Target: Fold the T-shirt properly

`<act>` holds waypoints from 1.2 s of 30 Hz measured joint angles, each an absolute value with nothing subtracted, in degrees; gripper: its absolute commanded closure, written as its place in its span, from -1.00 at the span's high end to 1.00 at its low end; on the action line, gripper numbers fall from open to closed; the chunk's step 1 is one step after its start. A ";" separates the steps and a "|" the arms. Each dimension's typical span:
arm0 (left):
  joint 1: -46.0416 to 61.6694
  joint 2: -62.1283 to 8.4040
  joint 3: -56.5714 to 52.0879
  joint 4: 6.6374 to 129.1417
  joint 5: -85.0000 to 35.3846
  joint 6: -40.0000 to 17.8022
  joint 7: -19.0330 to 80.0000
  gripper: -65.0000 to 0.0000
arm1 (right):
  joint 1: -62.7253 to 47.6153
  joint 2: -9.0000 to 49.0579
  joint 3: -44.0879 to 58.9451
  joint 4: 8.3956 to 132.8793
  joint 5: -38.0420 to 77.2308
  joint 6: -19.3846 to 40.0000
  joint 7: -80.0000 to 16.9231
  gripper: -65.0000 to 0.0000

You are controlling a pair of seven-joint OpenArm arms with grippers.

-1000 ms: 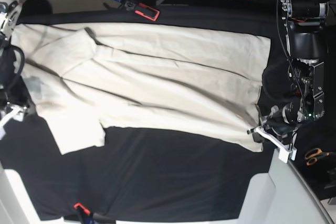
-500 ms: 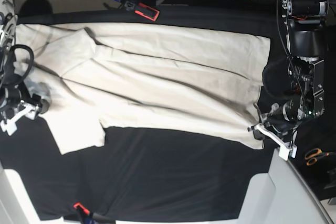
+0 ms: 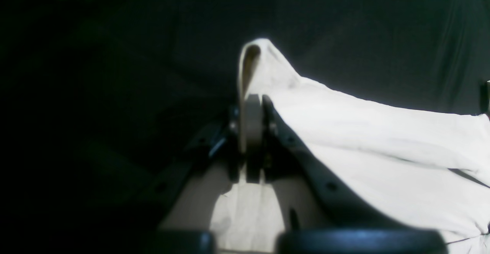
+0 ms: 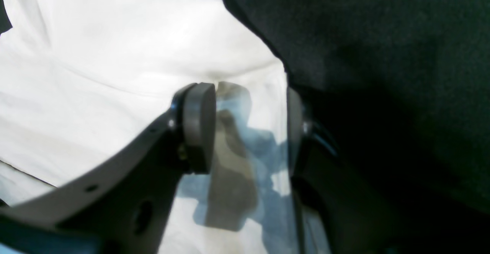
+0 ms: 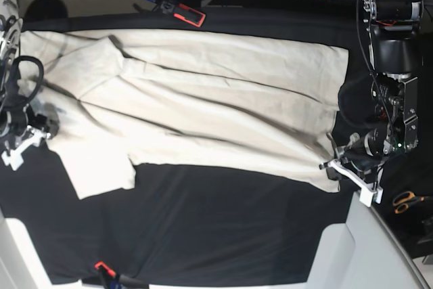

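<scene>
The T-shirt (image 5: 203, 109) lies spread across the far half of the black counter (image 5: 223, 228), its body running from one side to the other, with one short sleeve (image 5: 101, 170) pointing toward the near edge. The left pincer (image 3: 252, 104) is pressed together on a raised corner of the cloth at the hem end, and a small fold stands up above its tips. In the base view this corner sits at the shirt's near right end, beside the left arm (image 5: 389, 65). The right pincer (image 4: 249, 127) stands partly spread over the shirt's edge at the sleeve end: one pad (image 4: 197, 125) rests above pale cloth, the other side lies at the border with the counter. It is not yet gripping cloth. Orange scissors (image 5: 406, 201) lie off the counter's right side
</scene>
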State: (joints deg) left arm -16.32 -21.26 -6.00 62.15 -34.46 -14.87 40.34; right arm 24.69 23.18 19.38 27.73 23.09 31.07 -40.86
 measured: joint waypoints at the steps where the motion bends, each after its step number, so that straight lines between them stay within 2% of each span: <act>1: -16.32 -21.28 -6.00 62.15 -34.48 -14.85 40.34 -1.00 | 24.67 23.18 19.38 27.73 23.07 31.07 -40.97 -0.49; 4: -16.32 -21.23 -5.91 62.15 -34.48 -14.87 40.34 -1.00 | 24.43 23.16 19.38 27.70 22.92 31.07 -40.97 -0.95; 5: -16.32 -21.26 -5.89 62.15 -34.46 -14.87 40.34 -1.00 | 24.40 23.16 19.38 27.70 22.92 31.07 -40.95 -1.00; 10: -16.32 -21.26 -5.91 62.15 -34.48 -14.87 40.34 -1.00 | 24.36 23.11 19.14 28.14 22.68 31.07 -40.07 -1.00; 19: -16.32 -21.23 -5.98 64.71 -34.28 -14.87 40.49 -1.00 | 24.29 23.16 19.00 38.50 22.92 31.38 -38.54 -1.00; 27: -16.32 -21.15 -5.98 66.92 -34.50 -14.98 40.38 -1.00 | 24.27 24.64 19.00 39.00 22.52 31.57 -38.52 -1.00; 34: -16.29 -21.15 -6.04 66.85 -34.48 -14.96 40.40 -1.00 | 24.53 26.02 19.11 39.00 22.48 39.59 -37.93 -1.00; 36: -16.29 -21.19 -6.04 66.81 -34.48 -14.96 40.40 -1.00 | 24.56 25.76 19.03 39.00 22.50 39.70 -36.71 -1.00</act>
